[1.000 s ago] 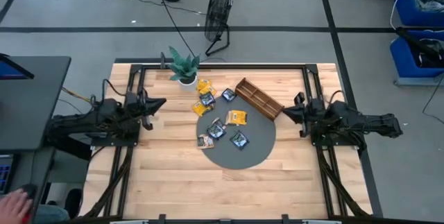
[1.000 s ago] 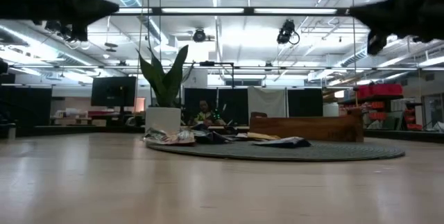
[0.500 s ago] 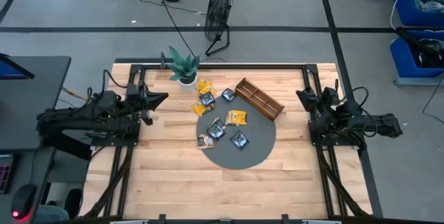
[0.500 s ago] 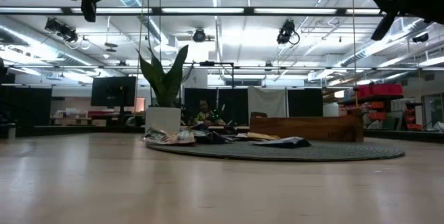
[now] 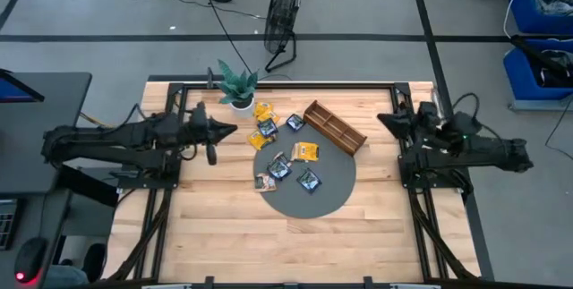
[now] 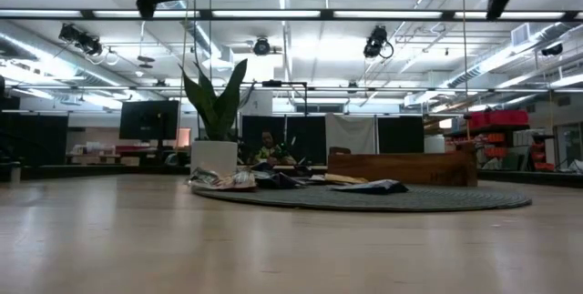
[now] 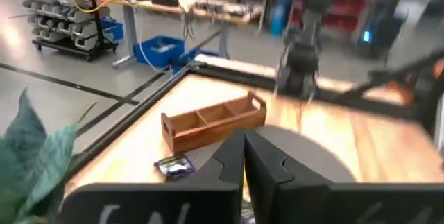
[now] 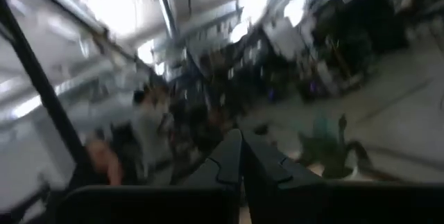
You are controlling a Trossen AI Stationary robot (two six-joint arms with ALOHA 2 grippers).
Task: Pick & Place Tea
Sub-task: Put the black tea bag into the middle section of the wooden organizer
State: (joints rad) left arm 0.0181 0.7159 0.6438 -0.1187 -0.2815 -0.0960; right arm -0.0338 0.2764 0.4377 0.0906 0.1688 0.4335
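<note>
We've got the left gripper (image 5: 227, 129) up off the table at nine o'clock of the round dark grey mat (image 5: 304, 182), its fingers together with only a sliver between them and nothing held, while the right gripper (image 5: 387, 119) waits high at three o'clock, closed and empty. The tea packets (image 5: 280, 150), flat glossy squares in yellow and dark blue, lie scattered and partly overlapping across the mat's ten o'clock side, just beside the slatted wooden compartment tray (image 5: 334, 128). We reckon the danger is a pinch that lifts two overlapping sachets at once, or slides a slick one along the mat.
</note>
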